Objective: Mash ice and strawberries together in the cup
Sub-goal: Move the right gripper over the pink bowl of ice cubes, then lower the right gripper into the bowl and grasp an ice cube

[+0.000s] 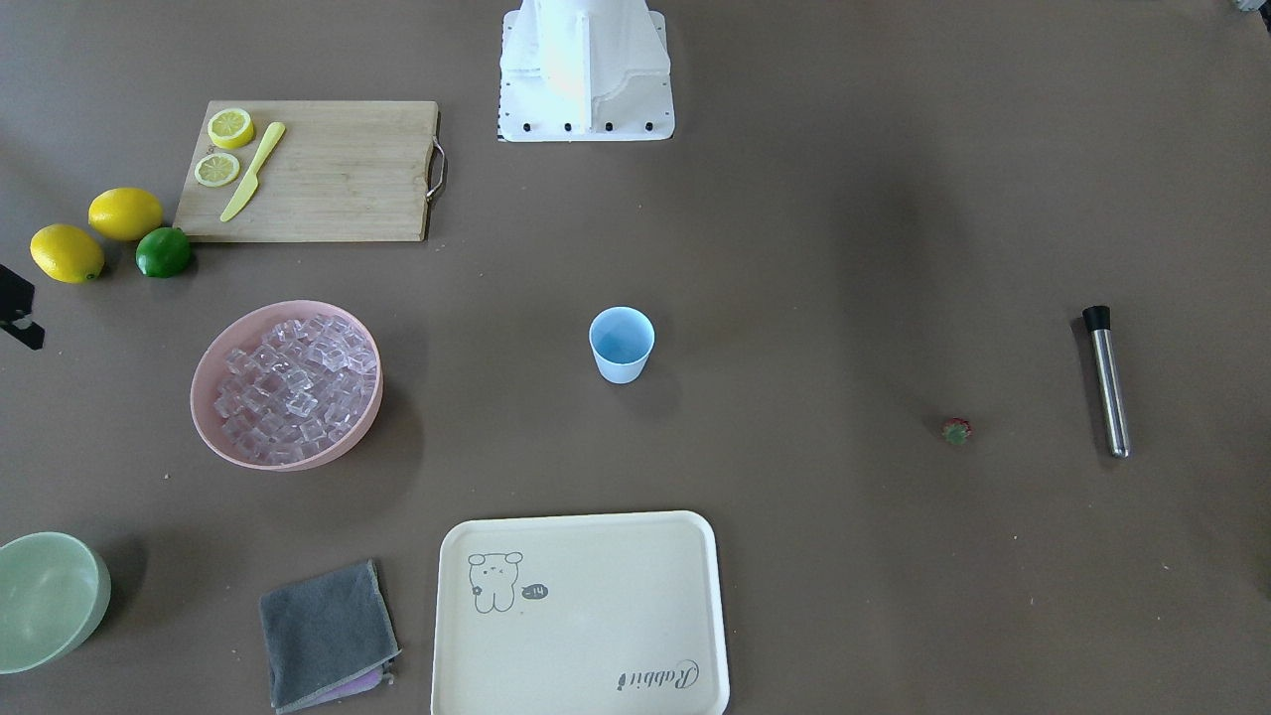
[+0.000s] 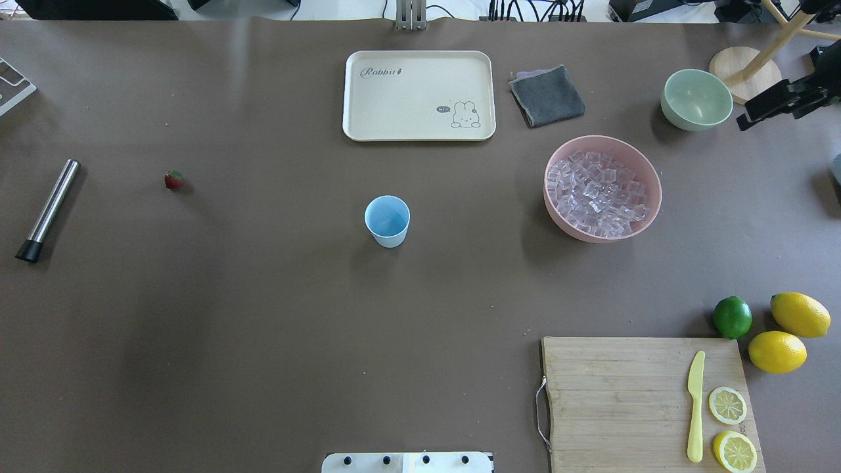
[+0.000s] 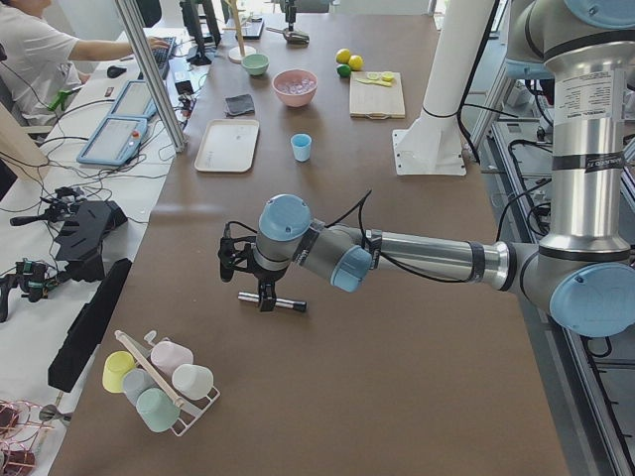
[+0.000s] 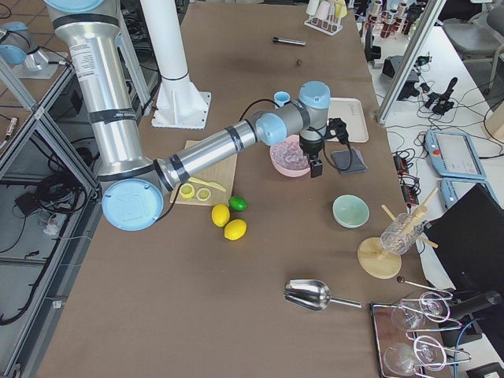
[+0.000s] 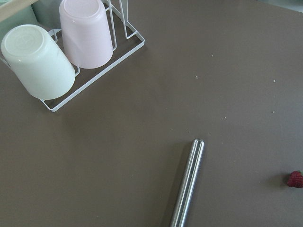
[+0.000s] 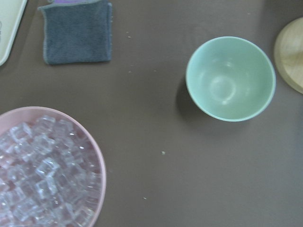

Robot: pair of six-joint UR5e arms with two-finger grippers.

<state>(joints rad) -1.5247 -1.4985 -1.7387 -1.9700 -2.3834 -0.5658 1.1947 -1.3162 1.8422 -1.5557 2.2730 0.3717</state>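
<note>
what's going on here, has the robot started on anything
Nothing is being handled. The cup stands empty mid-table. The ice sits in the pink bowl, and the strawberry lies loose on the table near the steel muddler. The left gripper hangs above the muddler, and the right gripper hangs beside the pink bowl. Neither touches anything. Both are open.

Steel rod (image 5: 187, 182) and pink bowl (image 6: 102, 172) of ice (image 6: 42, 175), both partly out of frame
</note>
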